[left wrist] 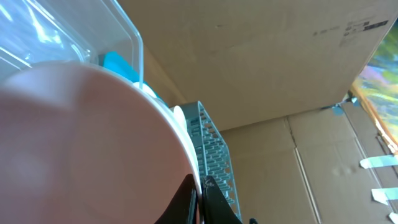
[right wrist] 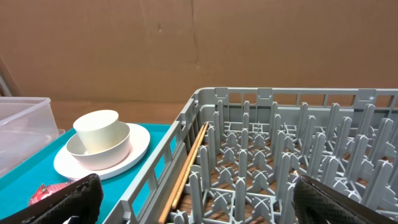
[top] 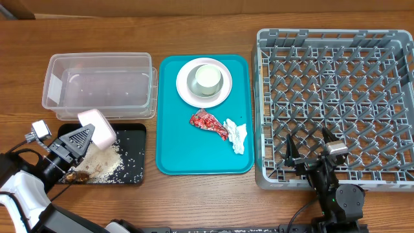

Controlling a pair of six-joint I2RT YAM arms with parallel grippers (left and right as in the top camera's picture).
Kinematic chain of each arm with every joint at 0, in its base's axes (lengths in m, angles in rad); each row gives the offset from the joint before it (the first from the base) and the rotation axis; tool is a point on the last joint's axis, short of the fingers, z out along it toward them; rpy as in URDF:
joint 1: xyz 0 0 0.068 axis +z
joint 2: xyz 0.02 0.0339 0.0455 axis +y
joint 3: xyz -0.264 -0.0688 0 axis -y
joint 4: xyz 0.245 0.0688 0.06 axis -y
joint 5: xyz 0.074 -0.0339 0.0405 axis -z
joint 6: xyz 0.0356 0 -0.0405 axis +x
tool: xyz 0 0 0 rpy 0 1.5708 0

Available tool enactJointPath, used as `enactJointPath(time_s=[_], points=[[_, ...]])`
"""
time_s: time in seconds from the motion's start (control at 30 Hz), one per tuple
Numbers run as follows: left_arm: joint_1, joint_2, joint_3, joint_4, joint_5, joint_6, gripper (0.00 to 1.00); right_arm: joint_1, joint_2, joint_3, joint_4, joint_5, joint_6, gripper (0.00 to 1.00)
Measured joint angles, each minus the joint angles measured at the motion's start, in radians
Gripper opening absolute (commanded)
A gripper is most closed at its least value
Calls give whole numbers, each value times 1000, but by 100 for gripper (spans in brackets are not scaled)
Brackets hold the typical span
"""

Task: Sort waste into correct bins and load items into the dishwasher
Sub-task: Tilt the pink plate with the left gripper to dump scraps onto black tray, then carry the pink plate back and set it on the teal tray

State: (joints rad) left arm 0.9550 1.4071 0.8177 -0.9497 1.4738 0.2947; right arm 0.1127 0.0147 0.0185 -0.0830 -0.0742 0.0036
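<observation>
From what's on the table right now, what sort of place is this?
Probably a lab mock-up of a dish-clearing station: a grey dishwasher rack, a teal serving tray and cardboard walls behind.

Wooden table (top: 194,200), cardboard wall (right wrist: 186,50) behind.

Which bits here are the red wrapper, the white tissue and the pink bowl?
red wrapper (top: 208,121): overhead view, middle of the crumpled foil.
white tissue (top: 237,136): overhead view, centre of the wad.
pink bowl (top: 98,127): overhead view, its tilted outer side.
</observation>
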Motion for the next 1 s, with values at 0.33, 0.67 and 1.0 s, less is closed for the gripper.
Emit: enactJointPath(time_s=[0.33, 0.67, 1.0], points=[[-24, 0, 0, -98, 12, 15, 4, 0, 0, 0, 1, 0, 0, 100], [-64, 0, 0, -46, 5, 0, 4, 0, 0, 0, 0, 0, 0, 100], [-318, -1, 177, -14, -213, -186, 4, 0, 0, 0, 0, 0, 0, 100]])
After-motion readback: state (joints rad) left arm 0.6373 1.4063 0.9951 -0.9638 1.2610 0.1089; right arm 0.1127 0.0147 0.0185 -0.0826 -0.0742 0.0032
